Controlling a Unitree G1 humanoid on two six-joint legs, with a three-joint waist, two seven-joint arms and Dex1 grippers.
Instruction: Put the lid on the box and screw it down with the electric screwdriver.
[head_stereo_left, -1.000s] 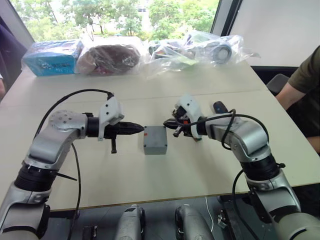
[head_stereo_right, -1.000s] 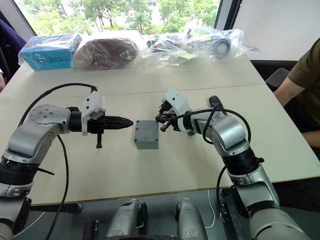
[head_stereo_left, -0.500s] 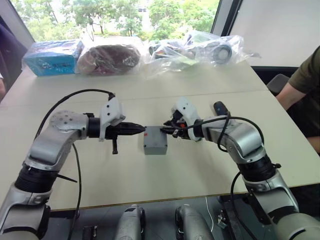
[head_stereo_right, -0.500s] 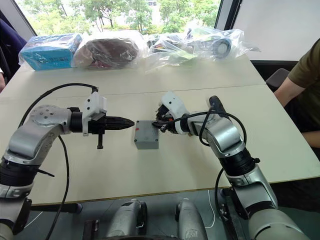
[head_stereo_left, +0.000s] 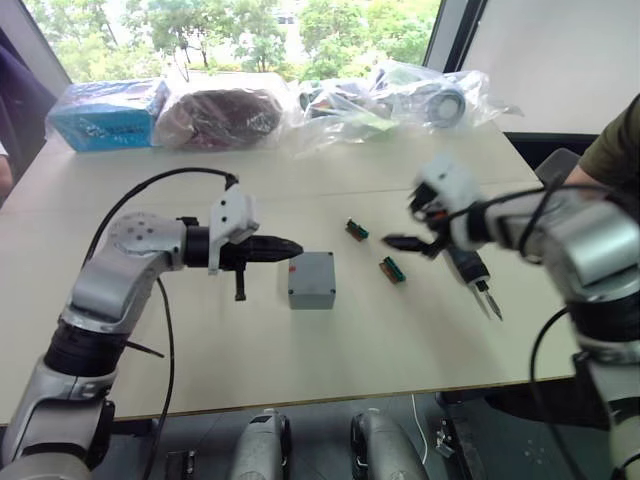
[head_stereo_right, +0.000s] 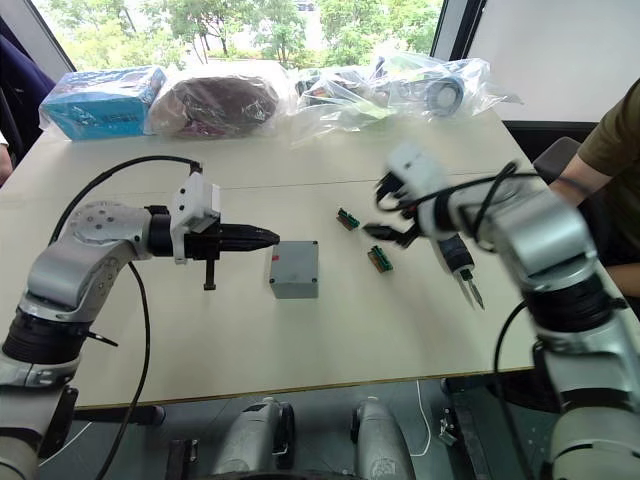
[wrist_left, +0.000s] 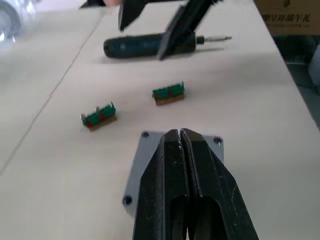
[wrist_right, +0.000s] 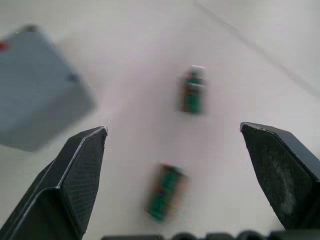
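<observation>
The grey box (head_stereo_left: 311, 288) stands mid-table with the lid (wrist_left: 145, 157) lying flat on top, its corner screw holes showing. My left gripper (head_stereo_left: 295, 247) is shut and empty, its tip hovering just over the lid's left edge. My right gripper (head_stereo_left: 402, 226) is open and empty, raised above the table to the right of the box, near two small green connector blocks. The black electric screwdriver (head_stereo_left: 468, 271) lies on the table just right of that gripper, bit pointing toward the near edge.
Two green-and-brown connector blocks (head_stereo_left: 356, 229) (head_stereo_left: 392, 269) lie between box and screwdriver. Plastic-wrapped items (head_stereo_left: 400, 100) and a blue box (head_stereo_left: 105, 113) line the far edge. A person's arm (head_stereo_left: 610, 150) is at the right.
My right gripper drew back from the box to the right, lifted and opened. The left gripper shifted slightly right toward the box.
</observation>
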